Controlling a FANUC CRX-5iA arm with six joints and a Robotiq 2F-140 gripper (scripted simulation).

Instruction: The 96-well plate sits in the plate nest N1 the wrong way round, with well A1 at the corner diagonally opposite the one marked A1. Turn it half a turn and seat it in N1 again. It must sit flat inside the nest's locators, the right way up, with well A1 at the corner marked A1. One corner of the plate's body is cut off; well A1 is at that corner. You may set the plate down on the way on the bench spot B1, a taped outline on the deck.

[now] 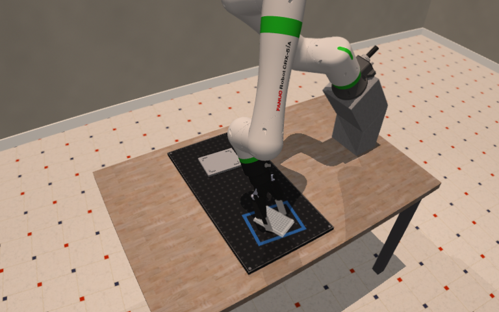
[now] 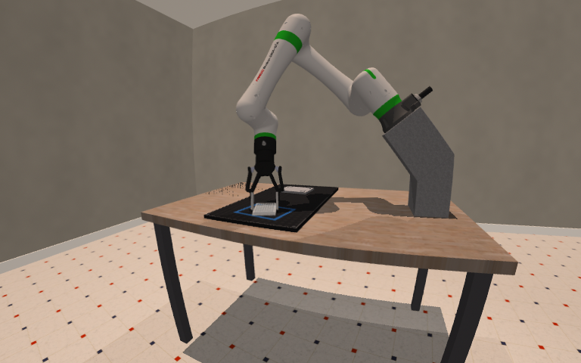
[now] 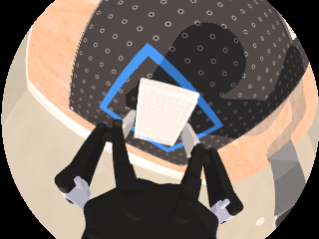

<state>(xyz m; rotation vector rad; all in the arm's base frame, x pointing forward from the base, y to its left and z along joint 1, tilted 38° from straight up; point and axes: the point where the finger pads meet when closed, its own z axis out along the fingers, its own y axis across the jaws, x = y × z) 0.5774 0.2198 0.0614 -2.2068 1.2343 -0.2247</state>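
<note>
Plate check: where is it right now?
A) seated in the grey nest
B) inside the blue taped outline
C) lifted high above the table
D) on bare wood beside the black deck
B: the white plate lies within the blue taped outline, between the gripper fingers, while the grey nest has nothing in it.

Grey-brown walls (image 2: 94,107), dotted tile floor (image 2: 85,299), wooden table (image 2: 385,239)

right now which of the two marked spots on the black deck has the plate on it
The blue taped outline B1, at the deck's near end. The 96-well plate lies inside it between the opening fingers. The grey nest N1 at the far end has no plate on it.
</note>
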